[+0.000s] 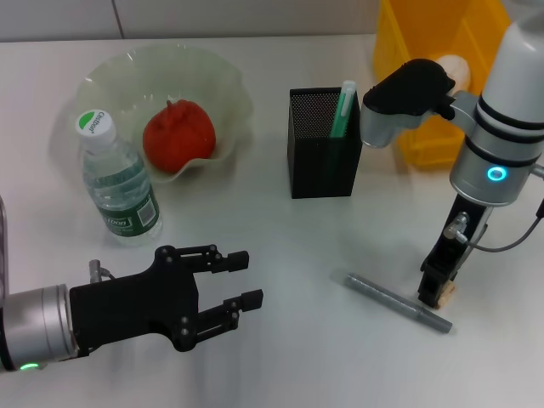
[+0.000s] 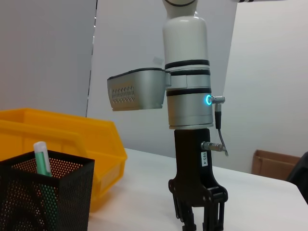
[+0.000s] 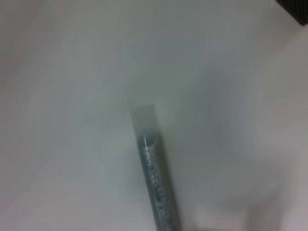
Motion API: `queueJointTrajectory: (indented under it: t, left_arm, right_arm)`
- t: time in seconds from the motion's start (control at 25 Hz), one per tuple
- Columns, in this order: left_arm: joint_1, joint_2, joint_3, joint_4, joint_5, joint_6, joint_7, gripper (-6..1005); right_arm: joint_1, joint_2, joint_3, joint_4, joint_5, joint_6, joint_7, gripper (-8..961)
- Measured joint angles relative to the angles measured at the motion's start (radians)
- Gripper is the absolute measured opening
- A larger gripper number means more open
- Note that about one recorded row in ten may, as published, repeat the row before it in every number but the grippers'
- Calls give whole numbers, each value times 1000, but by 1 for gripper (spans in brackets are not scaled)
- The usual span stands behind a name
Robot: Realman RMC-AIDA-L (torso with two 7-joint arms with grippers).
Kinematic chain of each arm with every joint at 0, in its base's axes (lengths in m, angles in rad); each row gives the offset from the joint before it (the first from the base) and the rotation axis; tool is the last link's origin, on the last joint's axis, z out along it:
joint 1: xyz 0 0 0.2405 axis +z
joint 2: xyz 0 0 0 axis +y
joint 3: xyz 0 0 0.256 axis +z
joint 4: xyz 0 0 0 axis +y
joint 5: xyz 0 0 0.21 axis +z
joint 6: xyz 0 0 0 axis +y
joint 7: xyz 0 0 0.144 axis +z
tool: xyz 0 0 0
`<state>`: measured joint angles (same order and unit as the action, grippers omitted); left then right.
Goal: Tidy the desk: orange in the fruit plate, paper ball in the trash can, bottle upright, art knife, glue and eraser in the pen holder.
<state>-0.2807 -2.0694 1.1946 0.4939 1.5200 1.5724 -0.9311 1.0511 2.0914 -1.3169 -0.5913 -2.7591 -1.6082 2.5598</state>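
Observation:
The orange point(image 1: 178, 132) lies in the pale-green fruit plate point(image 1: 102, 81). The bottle point(image 1: 119, 183) stands upright in front of the plate. The black mesh pen holder point(image 1: 323, 157) holds a green glue stick point(image 1: 344, 109); both also show in the left wrist view, the holder point(image 2: 48, 197) and the glue stick point(image 2: 42, 159). The grey art knife point(image 1: 398, 303) lies on the table and shows in the right wrist view point(image 3: 154, 168). My right gripper point(image 1: 437, 291) points down at the table beside the knife, shut on the tan eraser point(image 1: 448, 294). My left gripper point(image 1: 242, 279) is open and empty at the front left.
The yellow trash can point(image 1: 425, 51) stands at the back right, behind my right arm, with a pale lump that looks like the paper ball point(image 1: 456, 66) inside it. The trash can also shows in the left wrist view point(image 2: 72, 139). The table top is white.

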Motion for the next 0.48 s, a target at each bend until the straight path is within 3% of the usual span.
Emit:
queueJointTrajectory:
  t: [0.16, 0.44, 0.48]
  left_arm:
    - [0, 0, -2, 0, 0, 0, 0, 482]
    - [-2, 0, -17, 0, 0, 0, 0, 482]
    - [-2, 0, -17, 0, 0, 0, 0, 482]
  right_arm:
    - [-39, -2, 3, -87, 8, -24, 3, 416]
    - [-230, -11, 13, -481, 96, -78, -6, 416]
    - [-230, -11, 13, -481, 96, -78, -6, 416]
